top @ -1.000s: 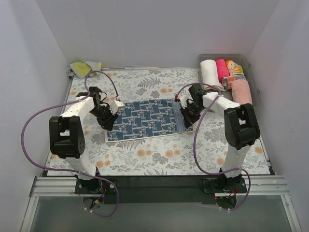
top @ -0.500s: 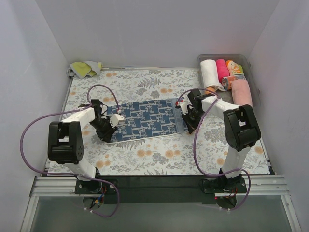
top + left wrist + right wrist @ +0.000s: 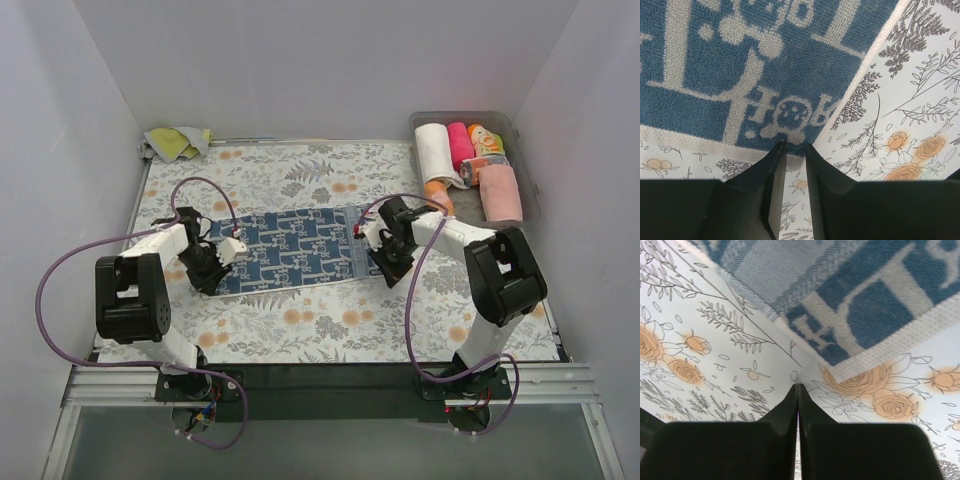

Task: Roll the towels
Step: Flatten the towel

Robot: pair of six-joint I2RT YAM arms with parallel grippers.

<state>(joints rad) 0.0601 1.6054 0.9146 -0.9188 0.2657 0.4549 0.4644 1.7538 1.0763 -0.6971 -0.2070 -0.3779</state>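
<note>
A blue-and-white printed towel (image 3: pixel 290 250) lies flat as a strip in the middle of the table, its right end crossed by a paler woven band. My left gripper (image 3: pixel 205 272) sits low at the towel's near left corner. In the left wrist view its jaws (image 3: pixel 794 146) stand a narrow gap apart, open over the towel's (image 3: pixel 740 65) pale hem, holding nothing. My right gripper (image 3: pixel 385 265) is by the near right corner. Its fingers (image 3: pixel 798 386) are shut together on the floral covering, just short of the towel's corner (image 3: pixel 880 310), holding nothing.
A clear bin (image 3: pixel 520 130) at the back right holds rolled towels: white (image 3: pixel 433 148), pink (image 3: pixel 460 143), peach (image 3: pixel 500 190). An orange roll (image 3: pixel 438 192) lies by its near left side. A yellow-green cloth (image 3: pixel 178 140) is crumpled at the back left corner. Walls close in on three sides.
My left gripper moved left and nearer, off the towel's top to its near left corner, and its jaws narrowed. My right gripper shifted slightly nearer and stayed shut.
</note>
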